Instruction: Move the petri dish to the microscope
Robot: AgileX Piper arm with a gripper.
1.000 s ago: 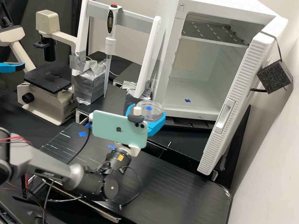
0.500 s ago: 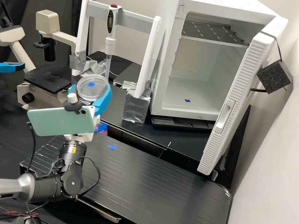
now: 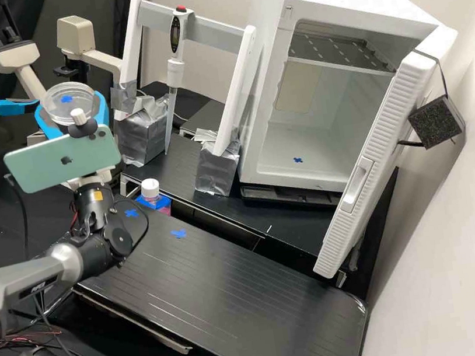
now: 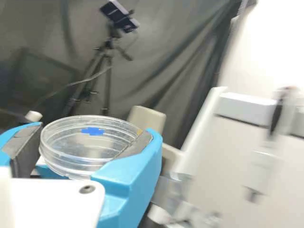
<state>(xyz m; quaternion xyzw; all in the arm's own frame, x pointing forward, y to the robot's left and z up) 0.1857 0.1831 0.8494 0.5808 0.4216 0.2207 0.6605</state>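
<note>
Petri dish point(image 3: 69, 106), clear, blue cross point(image 3: 67, 99)

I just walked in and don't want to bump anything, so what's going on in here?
A robot arm is holding a clear petri dish, gripped between its blue fingers. The dish is held up in the air, overlapping the microscope in the high view, and has not been set down on it. Off to one side, a white cabinet stands with its door open.
</note>
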